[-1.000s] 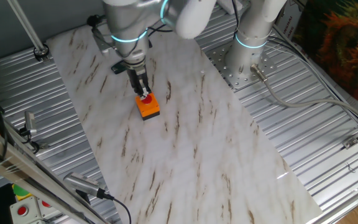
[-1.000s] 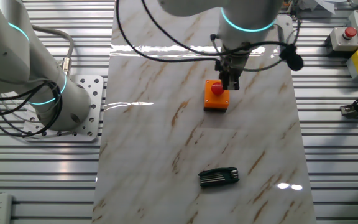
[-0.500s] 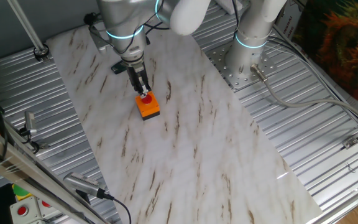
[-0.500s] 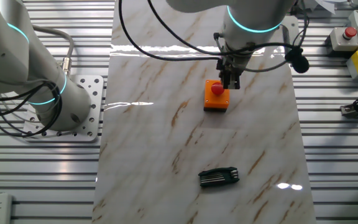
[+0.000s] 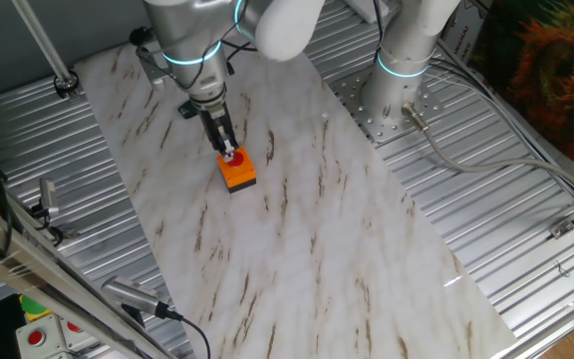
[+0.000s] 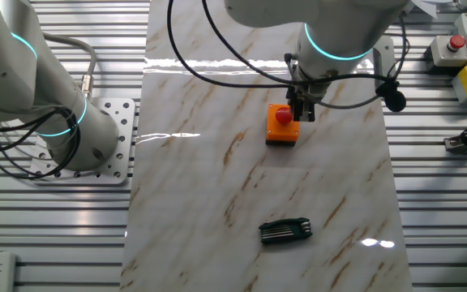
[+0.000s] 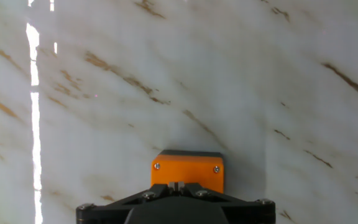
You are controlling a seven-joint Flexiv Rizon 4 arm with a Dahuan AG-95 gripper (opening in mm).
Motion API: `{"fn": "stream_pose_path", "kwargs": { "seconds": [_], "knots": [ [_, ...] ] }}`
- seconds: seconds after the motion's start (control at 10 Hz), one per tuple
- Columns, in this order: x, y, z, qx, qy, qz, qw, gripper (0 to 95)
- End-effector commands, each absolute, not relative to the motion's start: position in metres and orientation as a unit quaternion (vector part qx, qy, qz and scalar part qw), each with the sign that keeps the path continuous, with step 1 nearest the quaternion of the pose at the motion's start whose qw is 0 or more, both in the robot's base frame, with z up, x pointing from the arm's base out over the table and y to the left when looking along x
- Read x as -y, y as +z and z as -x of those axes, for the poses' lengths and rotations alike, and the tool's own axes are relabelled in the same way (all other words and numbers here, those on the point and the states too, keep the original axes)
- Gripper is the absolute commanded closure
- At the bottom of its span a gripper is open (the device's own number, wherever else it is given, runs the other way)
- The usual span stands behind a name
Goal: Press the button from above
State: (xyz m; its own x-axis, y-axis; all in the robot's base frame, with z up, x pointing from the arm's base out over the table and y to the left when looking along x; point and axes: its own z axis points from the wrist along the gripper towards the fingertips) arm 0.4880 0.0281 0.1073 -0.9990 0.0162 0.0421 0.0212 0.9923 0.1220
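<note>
Sitting on a glossy white marble-patterned board streaked with brown veins, the button is a small round red cap on a square orange box, toward the far end of the board in one fixed view. Two small screws show in the corners of the orange base in the hand view, where the red cap itself is hidden behind the dark gripper body that fills the bottom edge.

The gripper points down at the button; its slim dark fingers reach the red cap from one side in both fixed views. Whether the tips touch the cap or hang just above it is hard to make out. In the hand view the two fingertips appear pressed together with only a thin seam between them, so the fingers look closed, and they grip nothing.

The board lies on a ribbed, silver aluminium table. A black folding hex-key set lies on the board well apart from the button. The arm's glossy white links are cut off by the top of both fixed views. A pale control box with a red button sits at the table's edge, partly cropped.
</note>
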Motion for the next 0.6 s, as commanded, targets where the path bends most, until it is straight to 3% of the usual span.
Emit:
{"fn": "stream_pose_path", "kwargs": {
  "seconds": [0.1,0.6],
  "knots": [
    [-0.0288,0.1081,-0.4883,0.998,-0.061,0.010,0.025,95.0],
    [-0.0288,0.1092,-0.4885,0.998,-0.054,0.021,0.023,95.0]
  ]
}}
